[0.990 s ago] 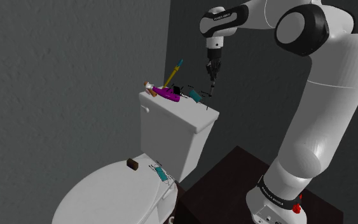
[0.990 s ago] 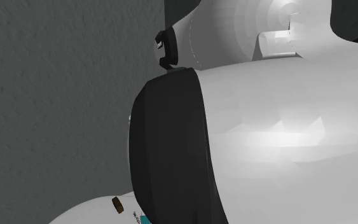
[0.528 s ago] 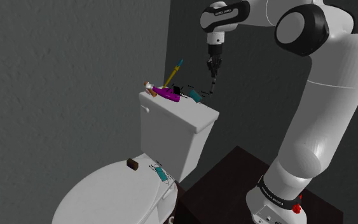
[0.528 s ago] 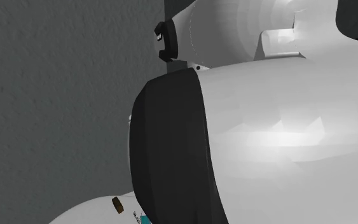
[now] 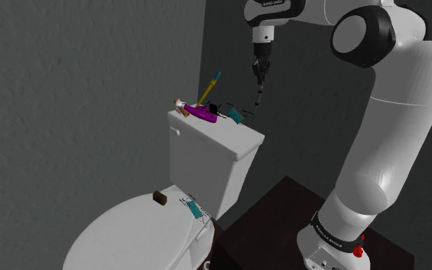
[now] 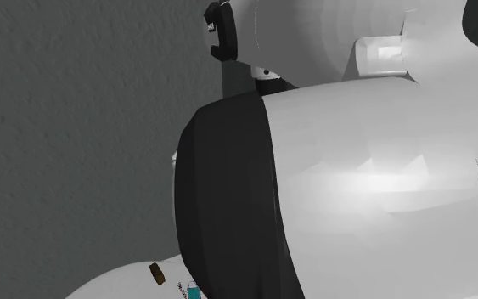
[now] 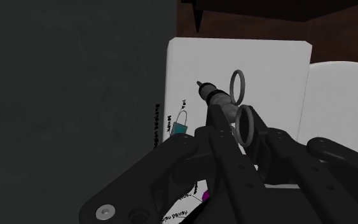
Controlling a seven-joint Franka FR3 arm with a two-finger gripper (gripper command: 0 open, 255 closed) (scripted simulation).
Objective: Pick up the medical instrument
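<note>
The medical instrument [image 5: 258,98] is a thin dark tool with two grey ring handles [image 7: 238,85] and a dark tip. It hangs in the air above the right end of the white toilet tank lid [image 5: 237,136], clear of it. My black gripper [image 5: 259,75] points straight down and is shut on the instrument; in the wrist view its fingers [image 7: 231,159] clasp the tool's shaft just behind the rings. The tank lid [image 7: 266,60] lies well below the hand.
On the tank lid lie a purple object [image 5: 200,113], a yellow and blue stick [image 5: 209,87] and a small teal item [image 5: 235,116]. A brown block [image 5: 159,197] and another teal item [image 5: 195,209] rest on the toilet's closed lid [image 5: 122,230]. Dark walls stand close behind.
The gripper has risen straight up with the instrument in it, widening the gap above the tank lid. Nothing on the toilet has moved.
</note>
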